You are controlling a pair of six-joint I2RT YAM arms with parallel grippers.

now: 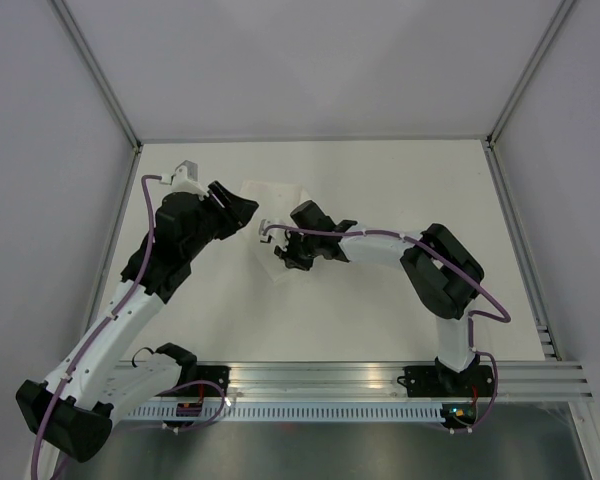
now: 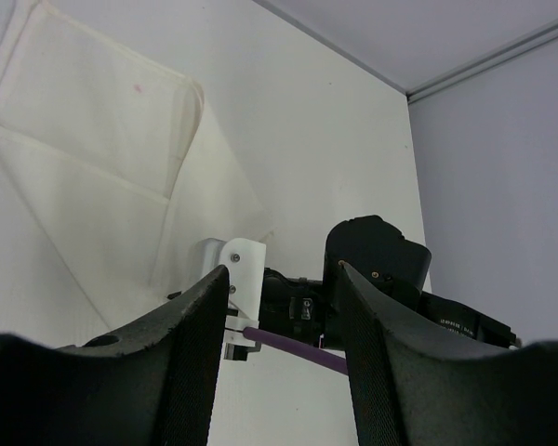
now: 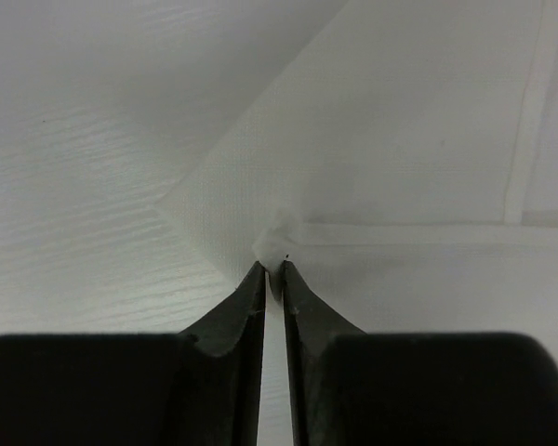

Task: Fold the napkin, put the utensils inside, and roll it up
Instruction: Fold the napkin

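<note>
The white napkin lies partly folded on the tabletop between my two grippers. It also shows in the left wrist view with an upper layer overlapping a lower one, and in the right wrist view. My right gripper is shut on a small pinched bit of a napkin edge, right at the table surface. My left gripper is open and empty at the napkin's left side, its jaws about half open and facing the right gripper. The utensils are out of view.
The right arm's wrist with its white camera mount and purple cable sits close in front of the left jaws. Grey enclosure walls bound the table. A metal rail runs along the near edge.
</note>
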